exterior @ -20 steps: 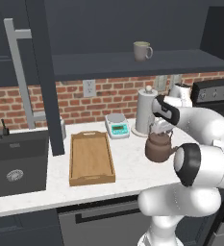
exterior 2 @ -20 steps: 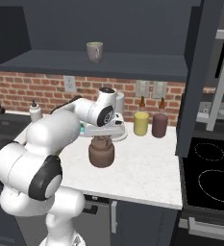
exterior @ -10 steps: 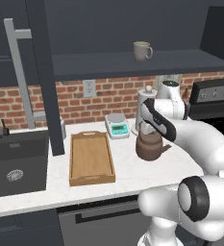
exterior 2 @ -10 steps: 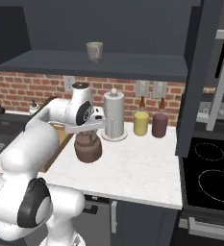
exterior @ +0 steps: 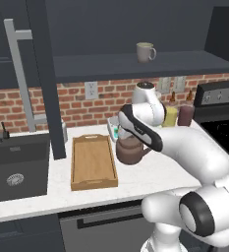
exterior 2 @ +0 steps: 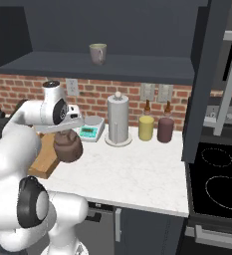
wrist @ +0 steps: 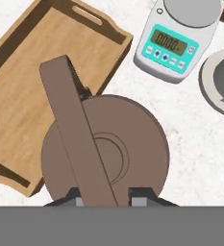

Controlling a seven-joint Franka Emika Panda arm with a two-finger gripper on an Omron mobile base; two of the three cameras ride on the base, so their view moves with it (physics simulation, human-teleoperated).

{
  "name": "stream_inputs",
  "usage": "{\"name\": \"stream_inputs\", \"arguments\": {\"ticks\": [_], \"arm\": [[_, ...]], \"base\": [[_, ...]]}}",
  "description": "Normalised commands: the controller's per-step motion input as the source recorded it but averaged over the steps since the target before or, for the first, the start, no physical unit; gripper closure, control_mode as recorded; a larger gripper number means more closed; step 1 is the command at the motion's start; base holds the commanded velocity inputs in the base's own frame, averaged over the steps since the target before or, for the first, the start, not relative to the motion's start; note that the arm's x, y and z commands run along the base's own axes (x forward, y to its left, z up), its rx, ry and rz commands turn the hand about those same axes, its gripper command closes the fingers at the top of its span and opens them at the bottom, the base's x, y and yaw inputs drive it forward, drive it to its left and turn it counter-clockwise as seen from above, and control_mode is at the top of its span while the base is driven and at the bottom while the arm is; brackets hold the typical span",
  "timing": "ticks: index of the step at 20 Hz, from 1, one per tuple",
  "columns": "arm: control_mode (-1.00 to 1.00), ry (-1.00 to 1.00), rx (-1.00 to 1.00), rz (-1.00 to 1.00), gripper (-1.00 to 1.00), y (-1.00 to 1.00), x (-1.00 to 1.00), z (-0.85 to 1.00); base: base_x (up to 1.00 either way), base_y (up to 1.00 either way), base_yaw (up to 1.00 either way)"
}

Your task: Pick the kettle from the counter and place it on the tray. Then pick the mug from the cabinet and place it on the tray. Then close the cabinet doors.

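The dark-brown kettle (wrist: 132, 144) hangs just above the counter (exterior 2: 137, 169) by its arched handle, with my gripper (wrist: 104, 197) shut on that handle. It sits at the right-hand rim of the light-wood tray (exterior: 92, 162), partly over the tray's edge (wrist: 31, 86) in the hand view. From the right, the kettle (exterior 2: 67, 148) hangs under my gripper (exterior 2: 62, 133), beside the tray (exterior 2: 42, 160). The grey-beige mug (exterior: 145, 51) stands on the cabinet shelf (exterior: 135, 66), above and behind. An open cabinet door (exterior: 42, 74) stands left of the tray; the other door (exterior 2: 207, 74) is open at the right.
A small kitchen scale (wrist: 168, 41) sits just behind the kettle. The paper-towel roll (exterior 2: 118, 119), a yellow jar (exterior 2: 146, 128) and a maroon jar (exterior 2: 165, 130) line the brick wall. The dark sink (exterior: 13, 167) lies left of the tray, the stove (exterior 2: 217, 174) to the right.
My arm has carried the kettle leftward across the counter, from near the paper-towel roll to the tray's right rim. The grip on the handle is unchanged.
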Motion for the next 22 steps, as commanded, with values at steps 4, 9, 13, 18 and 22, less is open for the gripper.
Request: {"name": "stream_inputs", "arguments": {"ticks": [4, 9, 13, 18, 22], "arm": [[-1.0, 0.06, 0.0, 0.04, 1.0, 0.78, 0.4, 0.31], [-1.0, 0.07, 0.0, 0.03, 1.0, 0.73, 0.48, 0.2], [-1.0, 0.0, 0.0, 0.0, 1.0, 0.53, 0.38, 0.0], [-1.0, 0.0, 0.0, 0.01, 1.0, 0.37, 0.22, -0.16], [-1.0, 0.0, 0.0, 0.0, 1.0, 0.11, 0.2, -0.31]], "base": [[0.0, 0.0, 0.0], [0.0, 0.0, 0.0], [0.0, 0.0, 0.0], [0.0, 0.0, 0.0], [0.0, 0.0, 0.0]]}}
